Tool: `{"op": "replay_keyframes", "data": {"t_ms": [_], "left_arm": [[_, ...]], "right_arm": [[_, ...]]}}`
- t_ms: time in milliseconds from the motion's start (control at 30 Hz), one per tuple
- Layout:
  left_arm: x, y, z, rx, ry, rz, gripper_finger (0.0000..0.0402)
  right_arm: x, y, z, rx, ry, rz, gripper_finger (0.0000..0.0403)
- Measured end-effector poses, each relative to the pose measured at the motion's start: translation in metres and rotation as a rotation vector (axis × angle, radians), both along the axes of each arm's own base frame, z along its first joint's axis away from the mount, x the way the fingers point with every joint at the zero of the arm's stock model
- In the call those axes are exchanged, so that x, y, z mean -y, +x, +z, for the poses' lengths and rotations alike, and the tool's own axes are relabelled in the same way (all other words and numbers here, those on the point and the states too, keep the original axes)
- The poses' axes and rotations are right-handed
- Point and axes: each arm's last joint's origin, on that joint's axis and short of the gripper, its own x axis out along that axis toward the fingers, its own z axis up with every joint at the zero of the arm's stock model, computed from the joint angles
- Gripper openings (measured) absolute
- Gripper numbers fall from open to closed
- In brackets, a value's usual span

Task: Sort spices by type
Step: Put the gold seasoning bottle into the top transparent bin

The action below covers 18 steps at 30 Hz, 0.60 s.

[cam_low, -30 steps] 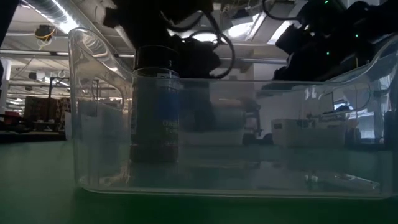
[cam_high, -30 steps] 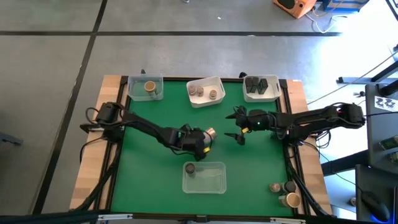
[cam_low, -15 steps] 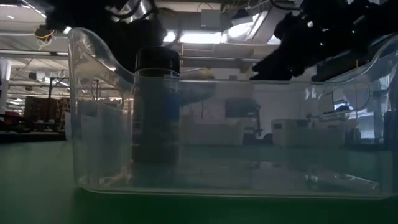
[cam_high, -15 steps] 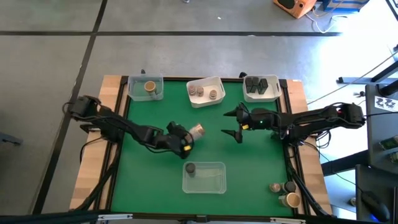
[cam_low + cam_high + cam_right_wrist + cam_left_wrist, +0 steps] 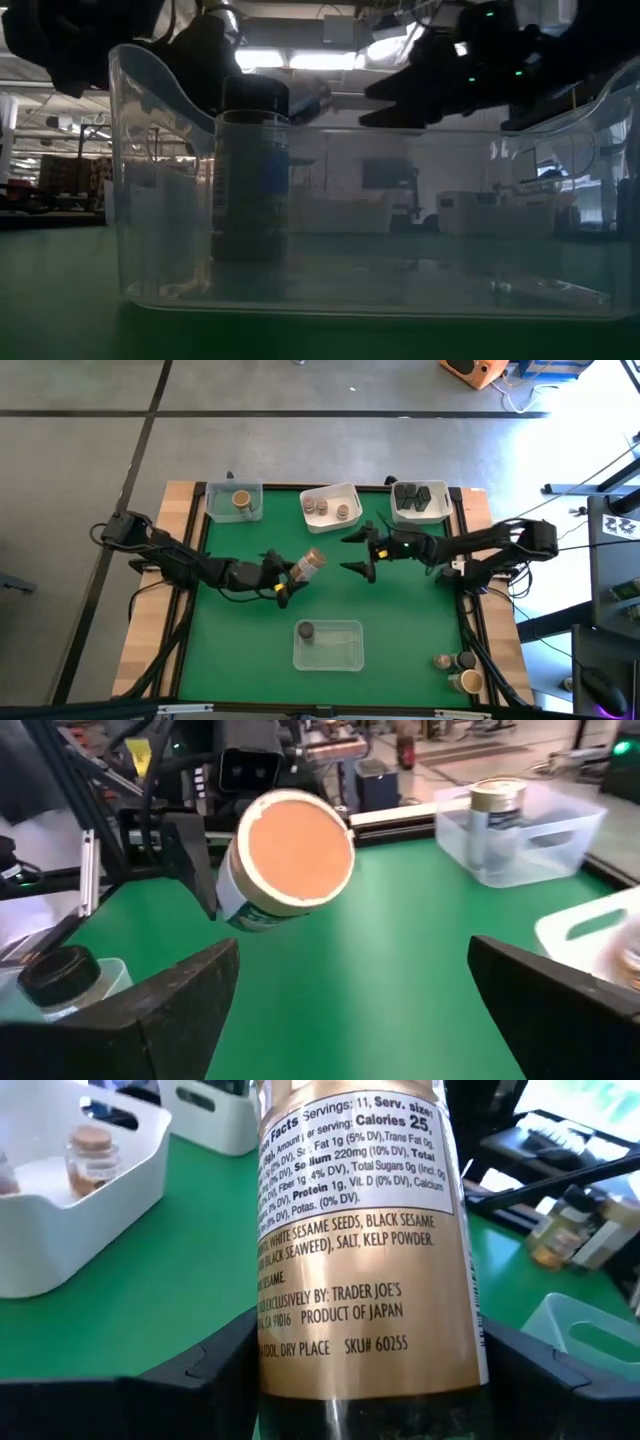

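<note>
Lifted and carried from just above the clear tray (image 5: 328,645) toward the white tray (image 5: 331,506), the tan-lidded spice jar (image 5: 309,563) now hangs over the green mat between the two, clamped in the left gripper (image 5: 284,576). Its long axis lies nearly level, lid pointing at the right gripper (image 5: 357,553), which has edged closer to the white tray and waits with fingers spread wide, empty. A handover looks likely.

A green tabletop (image 5: 250,620) with a wooden border is seen. Along its far edge three trays are set: a clear one (image 5: 234,501), a white one (image 5: 331,507) and another (image 5: 420,501). A clear tray (image 5: 328,645) lies near the front edge; loose jars (image 5: 455,670) stand at the front right corner.
</note>
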Motion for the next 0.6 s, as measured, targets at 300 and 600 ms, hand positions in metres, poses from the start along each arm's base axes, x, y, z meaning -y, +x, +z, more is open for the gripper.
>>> {"op": "replay_keyframes", "data": {"t_ms": [300, 600], "left_arm": [[0.003, 0.002, 0.009, 0.094, 0.032, -0.023, 0.0264], [0.002, 0.002, 0.011, 0.104, 0.060, -0.027, 0.0264]], "right_arm": [[0.002, 0.047, 0.003, 0.005, 0.025, 0.136, 0.0392], [0.001, 0.086, 0.026, 0.094, -0.012, 0.254, 0.0392]]}}
